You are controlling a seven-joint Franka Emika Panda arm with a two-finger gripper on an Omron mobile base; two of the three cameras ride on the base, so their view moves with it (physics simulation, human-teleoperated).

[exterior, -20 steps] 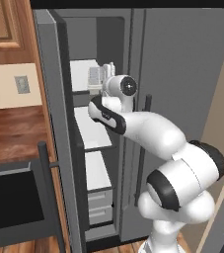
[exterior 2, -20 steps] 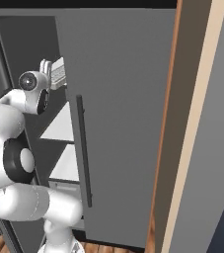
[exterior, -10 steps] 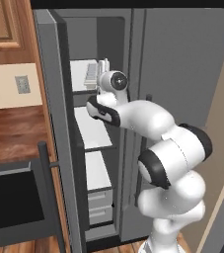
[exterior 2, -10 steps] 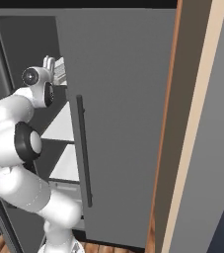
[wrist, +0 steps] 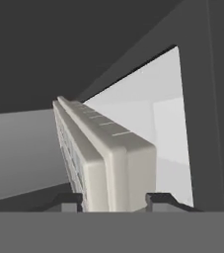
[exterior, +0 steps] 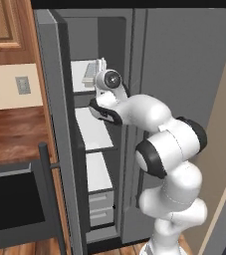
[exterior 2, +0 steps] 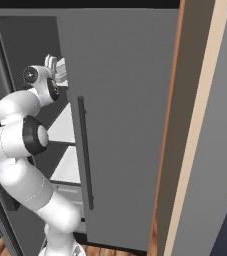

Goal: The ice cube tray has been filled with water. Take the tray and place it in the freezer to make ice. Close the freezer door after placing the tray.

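End effector [wrist: 114, 200] clamps ice cube tray [wrist: 101, 163] edge-on; white freezer [wrist: 153, 118] interior beyond.

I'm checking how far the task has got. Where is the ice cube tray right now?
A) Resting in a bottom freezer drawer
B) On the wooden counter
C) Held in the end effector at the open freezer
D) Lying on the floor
C: the end effector grips the ice cube tray by its near end, up by the top shelf of the freezer.

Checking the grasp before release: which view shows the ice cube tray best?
Hand view: the ice cube tray runs edge-on away from the camera, clamped between the tool fingertips. In the left base view only its far end shows past the wrist, over the top freezer shelf. In the right base view just a sliver shows.
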